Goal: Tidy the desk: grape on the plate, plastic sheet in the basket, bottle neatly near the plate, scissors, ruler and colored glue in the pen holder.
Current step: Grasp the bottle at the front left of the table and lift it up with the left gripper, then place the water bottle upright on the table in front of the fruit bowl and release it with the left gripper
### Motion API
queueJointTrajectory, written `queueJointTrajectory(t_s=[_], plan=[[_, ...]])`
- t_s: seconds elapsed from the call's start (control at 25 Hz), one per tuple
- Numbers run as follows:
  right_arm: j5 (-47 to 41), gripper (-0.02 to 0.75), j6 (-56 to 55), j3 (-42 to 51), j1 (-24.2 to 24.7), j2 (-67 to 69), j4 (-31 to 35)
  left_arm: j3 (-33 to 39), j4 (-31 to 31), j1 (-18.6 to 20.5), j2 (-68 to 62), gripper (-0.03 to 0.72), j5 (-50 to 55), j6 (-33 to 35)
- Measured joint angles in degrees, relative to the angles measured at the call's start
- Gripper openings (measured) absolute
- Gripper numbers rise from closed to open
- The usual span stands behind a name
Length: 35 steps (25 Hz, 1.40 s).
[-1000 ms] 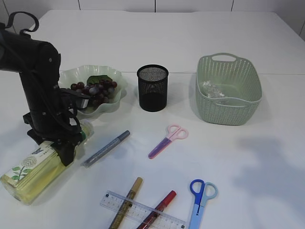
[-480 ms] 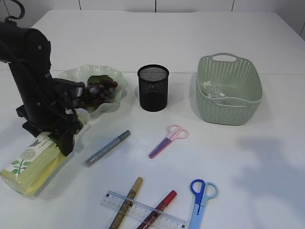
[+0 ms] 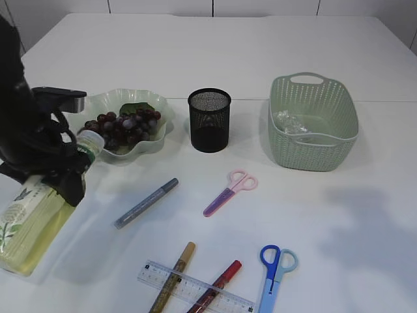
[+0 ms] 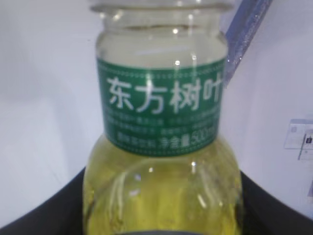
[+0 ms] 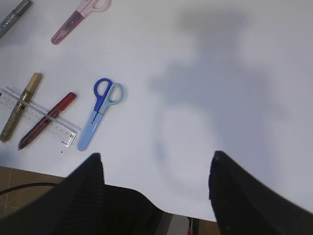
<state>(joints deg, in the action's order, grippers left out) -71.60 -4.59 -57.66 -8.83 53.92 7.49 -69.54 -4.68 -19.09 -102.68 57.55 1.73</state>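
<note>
On the far left, the left gripper (image 3: 62, 182) has its jaws closed around the bottle (image 3: 29, 225), gripping it near the shoulder, just below the neck. The bottle is tilted: its long axis runs from its base at the lower left edge of the exterior view up toward the right, and its cap end points to the plate (image 3: 153, 140), very near the rim. In the left wrist view the green label and the yellow liquid fill the picture, with dark jaws on both sides low down.

The step in hand seems to be the bottle: to bring it neatly beside the plate. I judge the next move must turn it upright and lower it on a free part of the desk (image 3: 215, 59) near the plate, without pushing the rim or the grapes (image 3: 127, 122) that already lie on the plate.

Further right stand the pen holder (image 3: 209, 120) and the basket (image 3: 313, 122), which has the plastic sheet (image 3: 290, 122) inside. The pens, ruler (image 3: 195, 287) and two scissors are not yet put away.

The right gripper (image 5: 156, 171) hangs over bare desk with its jaws spread and nothing between them.
</note>
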Motion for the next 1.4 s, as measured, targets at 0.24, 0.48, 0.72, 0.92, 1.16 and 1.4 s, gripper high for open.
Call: queueJointTrajectory(t_s=[0.24,0.48,0.72,0.92,1.16,1.4], plan=[[0.00,0.524,0.00,0.00,0.00,0.00,0.00,13.68,-0.09,0.00,14.93,0.438,-13.10,-3.52],[0.00,0.524,0.00,0.00,0.00,0.00,0.00,26.20,0.05,0.00,29.93,0.438,-28.23,-5.11],[0.00,0.524,0.00,0.00,0.00,0.00,0.00,36.19,1.88,0.00,36.09,0.438,-43.84,-5.25],[0.00,0.524,0.00,0.00,0.00,0.00,-0.10,43.02,2.01,0.00,36.32,0.438,-61.23,-5.25],[0.00,0.524,0.00,0.00,0.00,0.00,-0.10,44.75,2.01,0.00,32.70,0.438,-81.91,-4.12],[0.00,0.524,0.64,0.00,0.00,-0.85,-0.10,44.88,2.01,0.00,24.00,0.438,-99.83,-0.24]])
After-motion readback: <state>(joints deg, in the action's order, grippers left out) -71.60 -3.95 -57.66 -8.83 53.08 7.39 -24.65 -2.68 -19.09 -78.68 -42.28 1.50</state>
